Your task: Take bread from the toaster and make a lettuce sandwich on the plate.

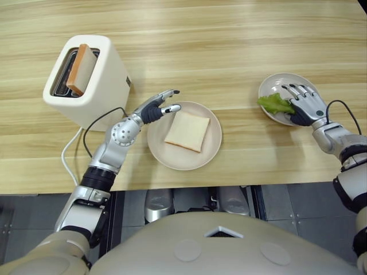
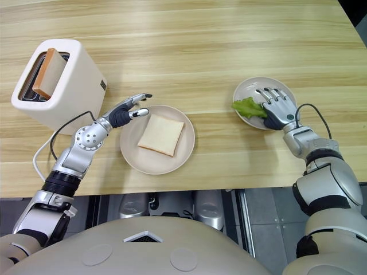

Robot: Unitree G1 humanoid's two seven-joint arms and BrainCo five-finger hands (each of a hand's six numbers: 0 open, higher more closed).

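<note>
Risks first: the right hand (image 1: 304, 104) sits on the small dish (image 1: 274, 83), well right of the plate (image 1: 171, 158), pressed against the lettuce leaf (image 1: 275, 103), and I cannot tell if it really has hold of the leaf or just rests beside it. If the hold is weak I'd expect the leaf to slip off on the way to the plate, or land half off the bread slice (image 1: 187, 131) lying on the plate. The leaf looks floppy and light, so it could also cling to the hand at release. The dish looks light too; a sideways drag could shove it along the table (image 1: 229, 46). Next worry: the left hand (image 1: 157, 107) hovers at the plate's upper-left rim, spread flat, holding nothing, pointing across the rim toward the slice; if it stays there the 2 hands may crowd each other over the plate, and a nudge would shift plate and slice. A 2nd slice (image 1: 82, 69) stands upright in the toaster (image 1: 106, 86), up and left of the plate; pulling it could tip the toaster or catch its white cord (image 1: 64, 153), which loops left of the plate beside the left forearm. Positions: the leaf touches the right hand on its side nearer the plate; the bread slice is just beside the left hand, not touching it.
</note>
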